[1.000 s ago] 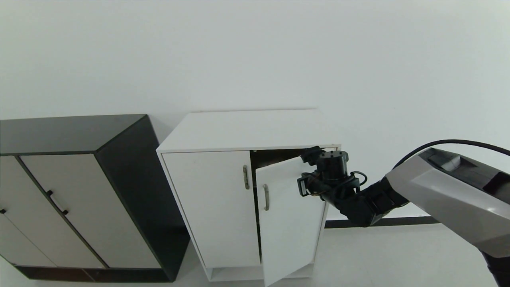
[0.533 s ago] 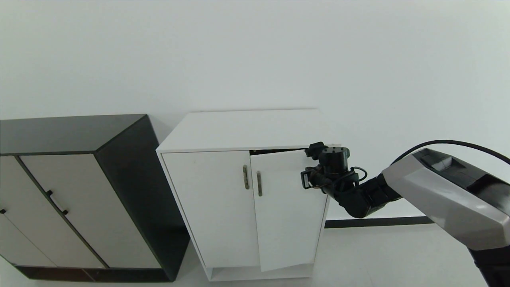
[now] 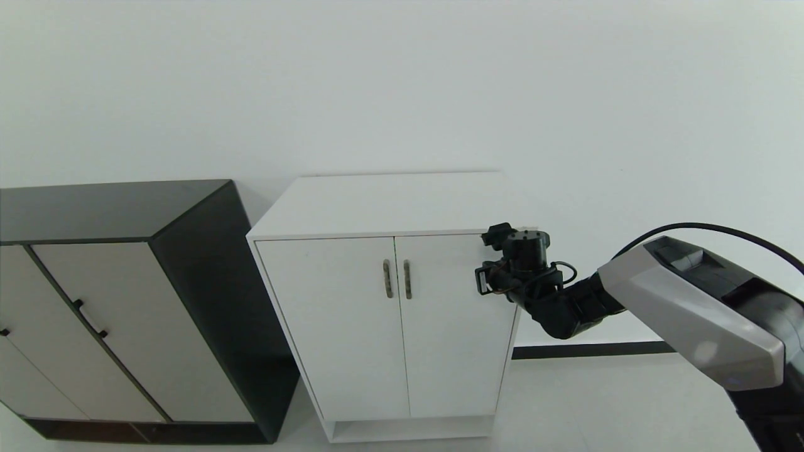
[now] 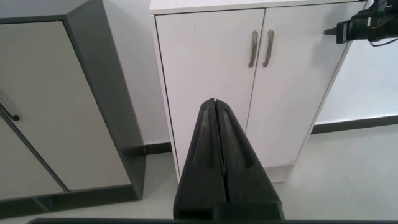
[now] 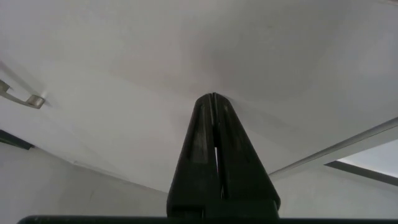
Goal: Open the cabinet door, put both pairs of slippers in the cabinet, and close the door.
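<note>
Right tool [image 5: 214,102], fingers pressed together and holding nothing, is set tip-first at the face of the right cabinet door [image 3: 452,326], near its upper outer corner; whether the tip touches the panel cannot be told. A closed tool makes a blunt, stiff point suited to pushing a panel rather than gripping it, which fits the closing step. That door lies flush with the left door [image 3: 336,326], the two handles [image 3: 407,279] side by side at the centre seam, so the white cabinet [image 3: 389,204] reads as shut and the task as at or near its end; the slippers, by inference, are inside. Left tool [image 4: 214,109], likewise closed and empty, hangs well back from the cabinet front, clear of the door's swing. A dark cabinet [image 3: 113,210] stands just beside.
</note>
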